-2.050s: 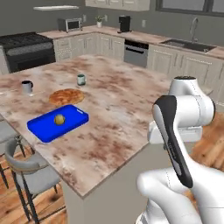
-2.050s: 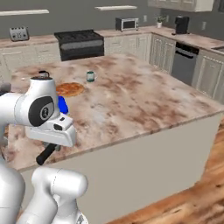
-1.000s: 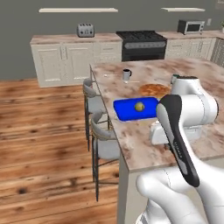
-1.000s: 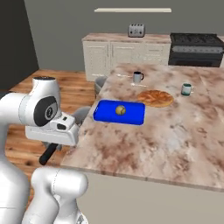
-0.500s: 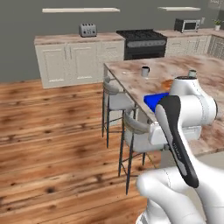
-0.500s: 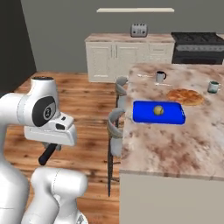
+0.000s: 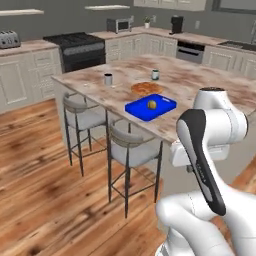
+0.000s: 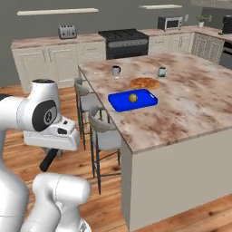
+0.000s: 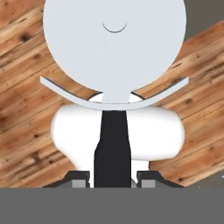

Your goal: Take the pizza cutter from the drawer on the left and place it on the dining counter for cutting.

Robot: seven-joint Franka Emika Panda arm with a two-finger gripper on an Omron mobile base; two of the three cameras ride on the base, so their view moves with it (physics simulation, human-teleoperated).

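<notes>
1. A blue tray [image 7: 162,107] holds a small yellow fruit [image 7: 152,104].
2. A round pizza [image 7: 146,88] lies just beyond the tray.
3. A dark mug [image 7: 108,79] stands far left; a green-banded cup [image 7: 155,75] stands farther right.
4. Two grey stools [image 7: 131,149] stand along the near-left edge on wooden flooring [image 7: 45,190].
5. A black stove [image 8: 123,42], toaster [image 8: 67,31] and microwave [image 8: 167,22] line the far wall.

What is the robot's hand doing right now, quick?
Gripper: shut on the pizza cutter, a black straight handle between the fingers with a round pale silver-white wheel beyond them.
</notes>
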